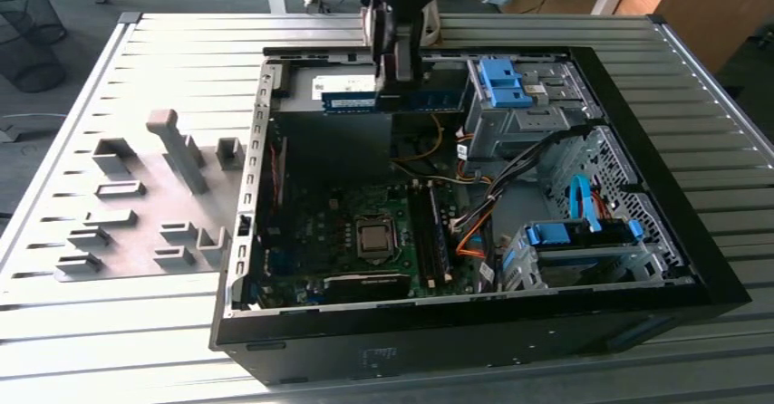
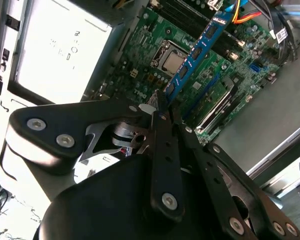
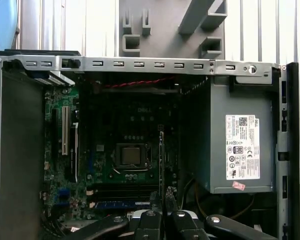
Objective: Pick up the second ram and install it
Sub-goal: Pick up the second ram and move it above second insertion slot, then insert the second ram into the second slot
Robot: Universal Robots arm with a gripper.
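Gripper [image 2: 162,107] clenched on ram [image 2: 195,52], as I read second wrist view: fingers [image 2: 166,150] pinch strip near its middle, one half runs straight out ahead of them. Ram long axis roughly horizontal in exterior view, held above open case [image 1: 659,164], well clear of board [image 1: 333,241]. Black slots [image 1: 432,232] lie below and toward exterior view's near side. I judge ram not yet seated.

Exterior view looks down from afar; both wrist views overlook the motherboard [image 3: 120,150].
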